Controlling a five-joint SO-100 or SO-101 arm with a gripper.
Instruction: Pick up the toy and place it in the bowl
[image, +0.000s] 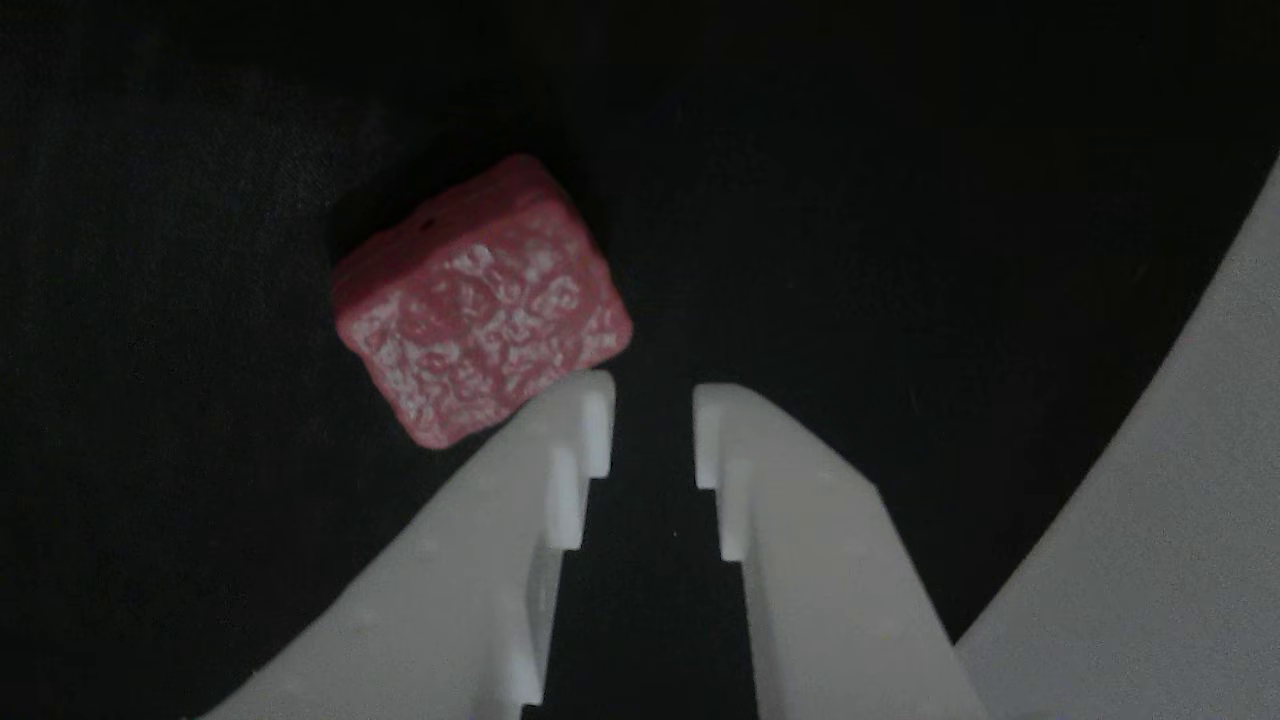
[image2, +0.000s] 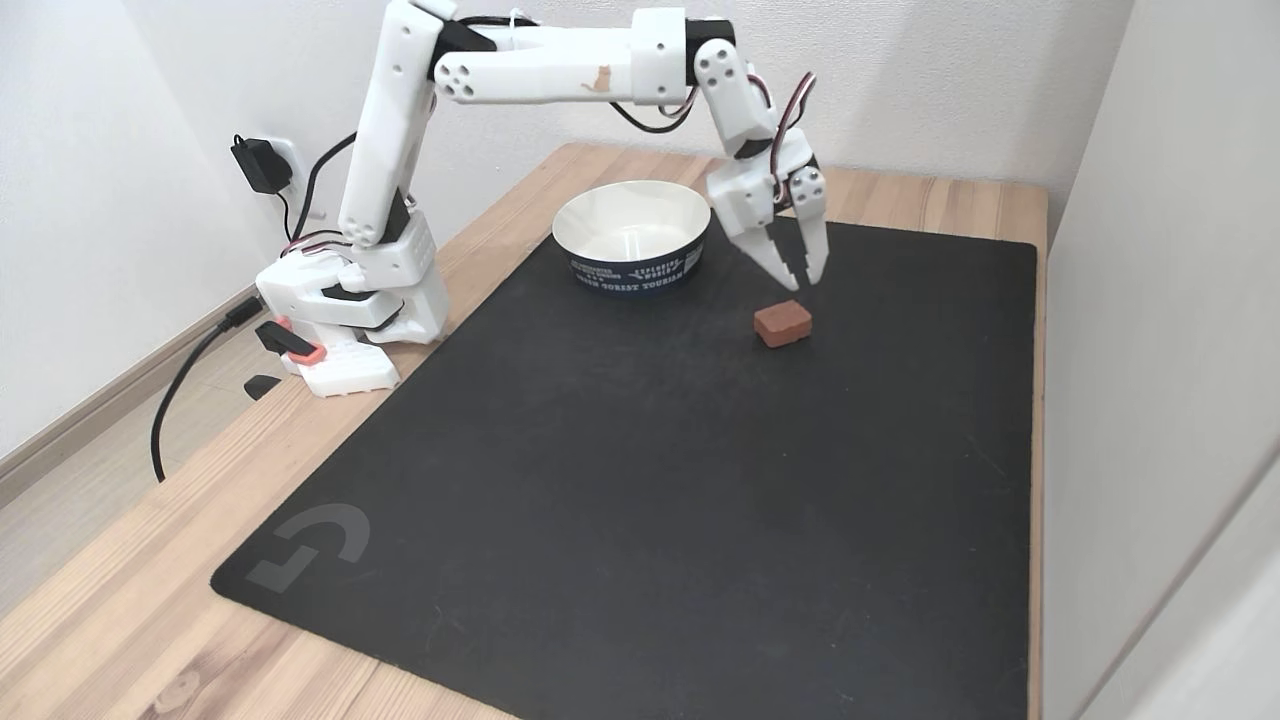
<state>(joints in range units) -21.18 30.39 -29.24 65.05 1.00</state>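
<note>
One wooden table carried everything, and most of its top was covered by a black mat that spread beneath the pincer and well out in front of it. Behind and to the left of the pincer in the fixed view, the white arm rose from its base at the table's edge, reached across level, then bent down toward the mat. Just left of the pincer and slightly behind it in that view sat the bowl, white inside with a dark printed band outside, resting on the mat's far edge; in the other view its pale rim curved past the right side of the pincer. The pincer hung above the mat with its notched fingers parted by a modest gap and nothing between them. The toy lay on the mat just below the fingertips, apart from them in the fixed view; in the other view the toy sat ahead and to the left of the gap, its bumpy face near the left fingertip, outside the jaws.
</note>
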